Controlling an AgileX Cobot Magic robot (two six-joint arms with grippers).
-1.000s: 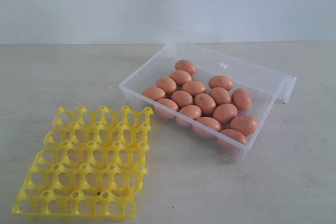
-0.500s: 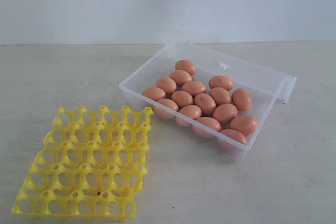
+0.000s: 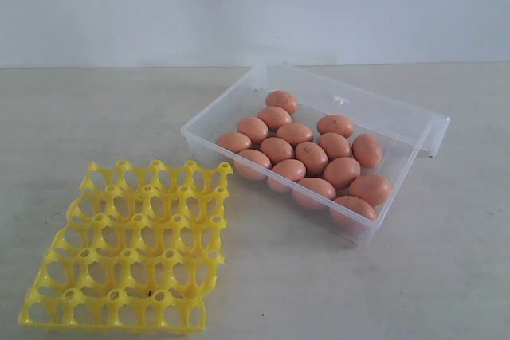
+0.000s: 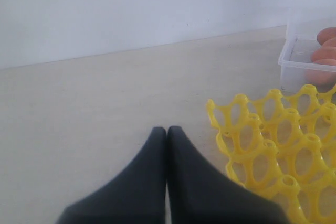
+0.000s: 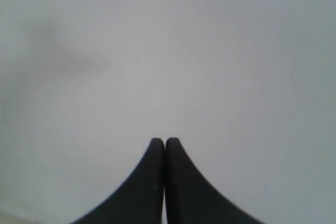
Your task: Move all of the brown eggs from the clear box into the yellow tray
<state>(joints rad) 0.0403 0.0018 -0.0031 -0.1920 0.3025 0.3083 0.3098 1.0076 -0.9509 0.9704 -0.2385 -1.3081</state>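
Note:
Several brown eggs [image 3: 311, 156] lie packed in the clear box [image 3: 209, 115] at the centre right of the exterior view, its lid [image 3: 437, 134] folded back behind it. The yellow tray [image 3: 135, 248] sits at the front left with every cup bare. Neither arm shows in the exterior view. In the left wrist view my left gripper [image 4: 167, 129] is shut with nothing in it, just beside a corner of the yellow tray [image 4: 273, 145]; the clear box [image 4: 294, 67] and a few brown eggs [image 4: 324, 56] show beyond. My right gripper [image 5: 165, 141] is shut and faces a blank pale surface.
The pale tabletop [image 3: 96, 117] runs to a white wall [image 3: 255, 5] at the back. Bare table lies between the tray and the box and along the front right.

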